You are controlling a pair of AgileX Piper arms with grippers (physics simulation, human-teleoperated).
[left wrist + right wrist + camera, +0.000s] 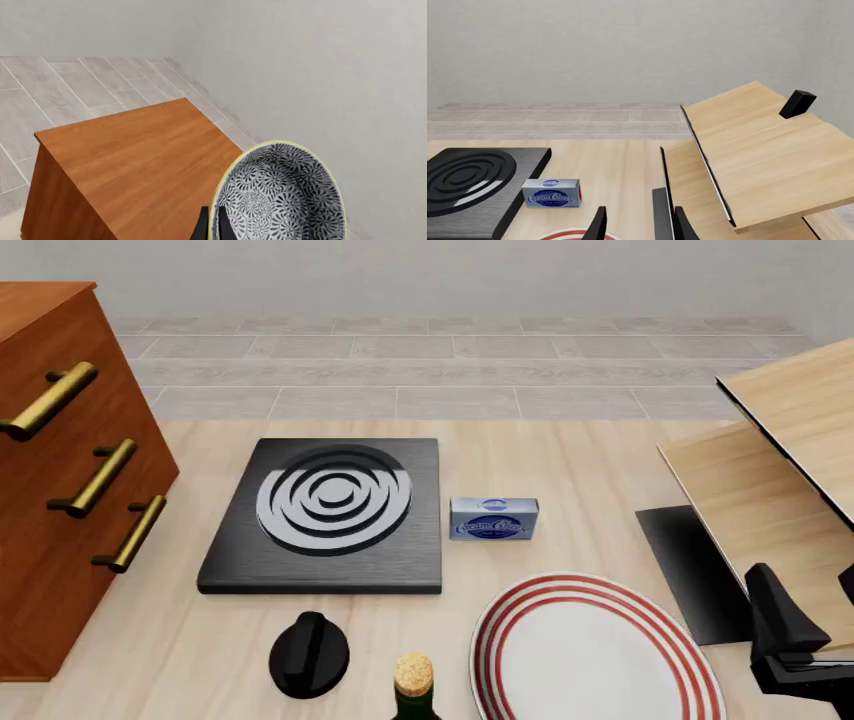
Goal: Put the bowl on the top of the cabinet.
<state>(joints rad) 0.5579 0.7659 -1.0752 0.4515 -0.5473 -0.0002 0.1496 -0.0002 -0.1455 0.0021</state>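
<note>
While L claw (212,225) grips bowl (280,192) by its rim, fingers clamped either side, bowl sits tilted on edge above cabinet (133,165) top, nothing inside it; cannot tell if it touches the wood. Front view: cabinet (67,470) at table's (561,455) left, bowl not seen there. R claw (637,222) low near plate (594,655), fingers apart, holding nothing. Plate w/ red rings bare. Black hob slab (334,515) mid-table, blue box (494,519) just beside it. Black knob (310,653), corked bottle (415,685) at near edge. Pale-wood panels (787,470) at right.
</note>
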